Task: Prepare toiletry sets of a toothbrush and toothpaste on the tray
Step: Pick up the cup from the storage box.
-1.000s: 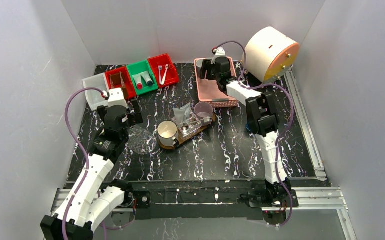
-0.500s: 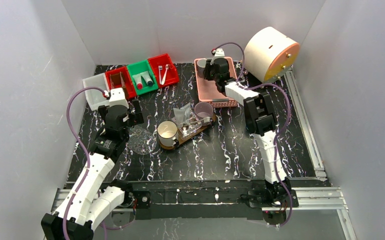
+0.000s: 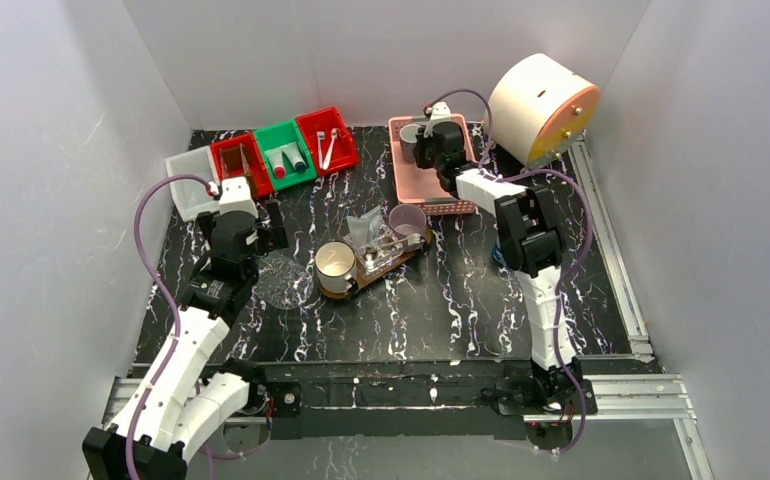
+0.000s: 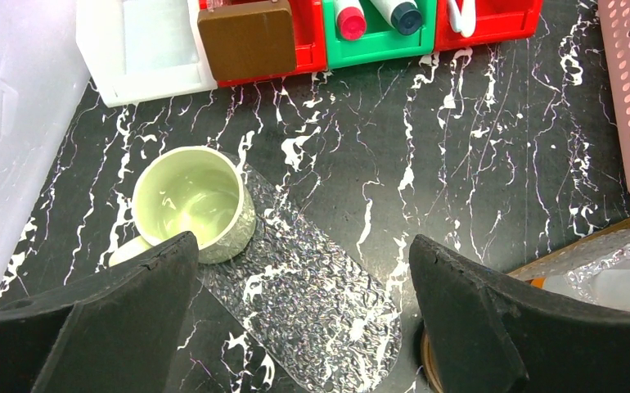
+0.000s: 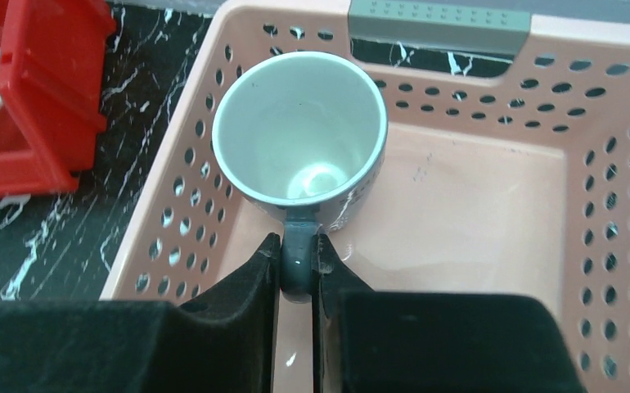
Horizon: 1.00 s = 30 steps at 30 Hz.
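My right gripper (image 5: 297, 254) is shut on the handle of a grey mug (image 5: 299, 131), white inside, standing upright in the far left corner of the pink basket (image 5: 492, 213). The same gripper (image 3: 419, 140) shows from above at the basket's back end. The dark wooden tray (image 3: 376, 268) lies mid-table with a cream mug (image 3: 334, 262), a purple mug (image 3: 407, 218) and a clear plastic bag (image 3: 366, 228) on it. My left gripper (image 4: 302, 246) hangs open above a clear textured plate (image 4: 320, 303), beside a pale green mug (image 4: 187, 201).
At the back left stand a white bin (image 4: 144, 49), a red bin with a brown block (image 4: 246, 37), a green bin with tubes (image 3: 286, 158) and a red bin with toothbrushes (image 3: 327, 145). A big white cylinder (image 3: 541, 105) stands at the back right.
The right jaws have closed onto the grey mug's handle, and the wrist has shifted slightly right so the mug now shows from above. The left arm has not moved.
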Each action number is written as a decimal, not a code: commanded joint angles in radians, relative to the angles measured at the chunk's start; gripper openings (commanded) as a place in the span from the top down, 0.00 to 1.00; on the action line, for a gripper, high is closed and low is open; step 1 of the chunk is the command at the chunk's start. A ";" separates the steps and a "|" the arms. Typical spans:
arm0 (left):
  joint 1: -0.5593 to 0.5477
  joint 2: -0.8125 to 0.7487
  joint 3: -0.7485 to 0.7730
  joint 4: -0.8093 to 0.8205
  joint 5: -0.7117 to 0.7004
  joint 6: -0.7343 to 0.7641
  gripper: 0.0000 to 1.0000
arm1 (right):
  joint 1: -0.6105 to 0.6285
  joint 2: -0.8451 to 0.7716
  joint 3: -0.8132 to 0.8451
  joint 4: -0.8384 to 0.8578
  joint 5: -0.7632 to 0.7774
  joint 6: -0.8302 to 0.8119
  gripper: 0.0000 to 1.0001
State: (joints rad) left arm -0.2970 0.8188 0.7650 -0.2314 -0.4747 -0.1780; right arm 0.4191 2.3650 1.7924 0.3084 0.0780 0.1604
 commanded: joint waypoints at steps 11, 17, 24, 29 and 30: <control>-0.002 -0.031 -0.012 0.014 -0.010 0.005 0.02 | 0.000 -0.222 -0.213 -0.082 0.029 -0.083 0.88; -0.004 -0.029 -0.013 0.017 -0.010 0.004 0.02 | 0.001 -0.222 -0.234 -0.064 0.039 -0.070 0.75; -0.003 -0.028 -0.016 0.021 -0.013 0.004 0.02 | 0.000 -0.186 -0.199 -0.066 0.053 -0.075 0.71; -0.003 -0.025 -0.017 0.022 -0.013 0.006 0.02 | 0.001 -0.166 -0.178 -0.069 0.049 -0.078 0.67; -0.004 -0.024 -0.017 0.022 -0.012 0.005 0.02 | 0.000 -0.163 -0.174 -0.070 0.048 -0.078 0.66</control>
State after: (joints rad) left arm -0.2970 0.8059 0.7597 -0.2310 -0.4744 -0.1761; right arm 0.4191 2.1880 1.5677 0.2272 0.1097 0.0971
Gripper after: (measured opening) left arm 0.983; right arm 0.324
